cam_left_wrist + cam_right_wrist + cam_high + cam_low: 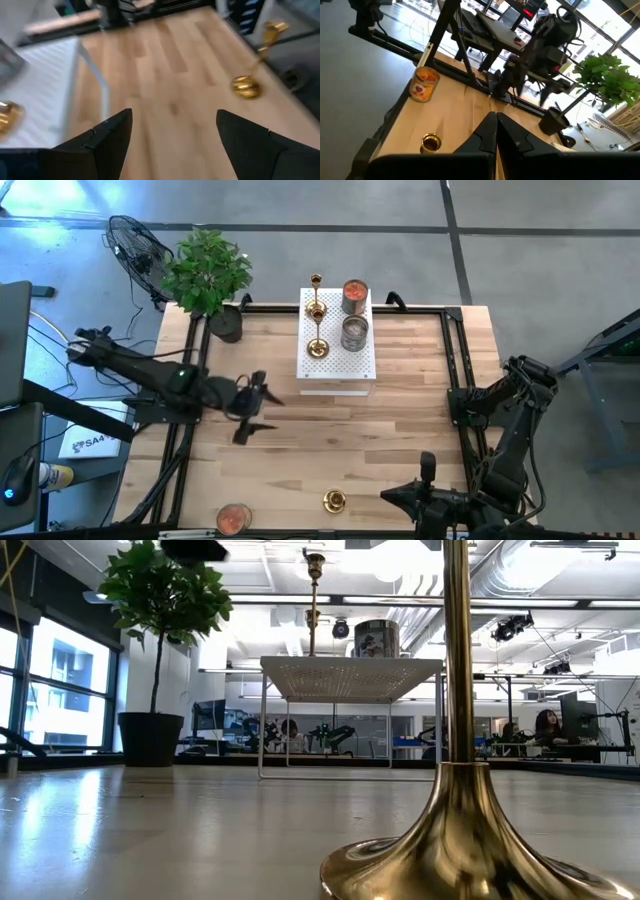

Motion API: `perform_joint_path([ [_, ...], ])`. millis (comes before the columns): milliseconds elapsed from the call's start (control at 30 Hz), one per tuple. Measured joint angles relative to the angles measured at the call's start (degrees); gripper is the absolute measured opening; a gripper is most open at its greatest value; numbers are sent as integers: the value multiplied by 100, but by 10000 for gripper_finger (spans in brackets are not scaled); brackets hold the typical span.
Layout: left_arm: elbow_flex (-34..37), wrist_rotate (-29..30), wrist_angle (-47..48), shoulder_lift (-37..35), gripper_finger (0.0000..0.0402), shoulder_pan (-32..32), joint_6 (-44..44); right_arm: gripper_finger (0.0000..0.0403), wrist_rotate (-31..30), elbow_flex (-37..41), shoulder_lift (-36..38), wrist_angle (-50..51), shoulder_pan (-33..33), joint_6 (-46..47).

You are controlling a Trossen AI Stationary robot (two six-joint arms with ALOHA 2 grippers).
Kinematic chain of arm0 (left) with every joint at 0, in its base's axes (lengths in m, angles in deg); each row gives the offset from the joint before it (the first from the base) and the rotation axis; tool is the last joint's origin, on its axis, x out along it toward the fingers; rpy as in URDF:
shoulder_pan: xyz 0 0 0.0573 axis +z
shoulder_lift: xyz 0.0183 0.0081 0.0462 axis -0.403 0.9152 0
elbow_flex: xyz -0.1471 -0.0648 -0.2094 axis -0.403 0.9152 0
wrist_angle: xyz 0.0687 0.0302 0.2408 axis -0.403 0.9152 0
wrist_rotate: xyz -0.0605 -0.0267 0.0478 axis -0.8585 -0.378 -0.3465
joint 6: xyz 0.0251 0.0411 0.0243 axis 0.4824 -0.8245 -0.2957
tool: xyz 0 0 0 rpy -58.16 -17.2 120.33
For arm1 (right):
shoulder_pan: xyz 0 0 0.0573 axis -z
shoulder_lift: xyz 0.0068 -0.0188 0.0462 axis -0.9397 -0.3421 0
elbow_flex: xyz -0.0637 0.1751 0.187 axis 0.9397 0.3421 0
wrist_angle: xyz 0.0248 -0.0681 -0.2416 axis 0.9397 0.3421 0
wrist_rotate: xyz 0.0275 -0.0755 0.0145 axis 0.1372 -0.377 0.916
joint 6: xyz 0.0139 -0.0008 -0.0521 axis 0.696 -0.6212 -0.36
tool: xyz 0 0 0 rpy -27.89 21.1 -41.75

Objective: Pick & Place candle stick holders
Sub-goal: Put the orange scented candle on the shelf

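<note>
One gold candle stick holder (334,501) stands on its round base near the table's front edge; it fills the low view's foreground (460,830) and shows in the left wrist view (247,85) and the right wrist view (430,142). Two more holders (317,310) stand upright on the white perforated block (338,365) at the far middle. My left gripper (262,410) hangs open over the table left of the block, with nothing between its fingers (172,120). My right gripper (385,496) is shut (495,117) at the near right, pointing toward the near holder and apart from it.
Two candle jars (354,295) share the block with the holders. An orange candle jar (234,518) stands at the near left edge. A potted plant (208,275) sits at the far left corner. Black frame rails (455,370) run along the table's sides.
</note>
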Motion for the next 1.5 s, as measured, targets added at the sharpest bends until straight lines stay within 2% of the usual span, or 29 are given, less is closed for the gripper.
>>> perform_joint_path([
  [100,-1,38,371,-151,283,-380,787,2,2,0,0,107,24,-4],
  [167,-101,119,840,-219,283,-612,931,3,41,41,0,90,88,1],
  [333,-683,735,1992,-209,283,-1170,1675,1,194,255,0,39,407,-6],
  [467,-1169,288,2750,17,283,-1685,1992,3,499,461,-4,-271,651,-74],
  [633,-1795,183,3523,496,283,-2239,2805,3,960,564,-4,-715,787,-479],
  [833,-2497,-75,4396,1306,283,-2582,3998,3,866,564,-4,-1121,787,-914],
  [1000,-2802,-693,4328,1962,283,-2776,4637,2,930,564,-4,-1208,787,-868],
  [1167,-2828,-1210,3792,2569,283,-2871,5448,3,1036,564,-4,-1216,787,-565],
  [1267,-2830,-1478,3779,2828,283,-2865,5978,1,1137,564,-4,-1250,787,-438],
  [1400,-2830,-1469,3819,2985,283,-2865,6254,2,1217,562,-4,-1417,776,-362],
  [1500,-2830,-1048,3811,3003,283,-2906,6281,1,1274,562,-4,-1498,722,-297],
])
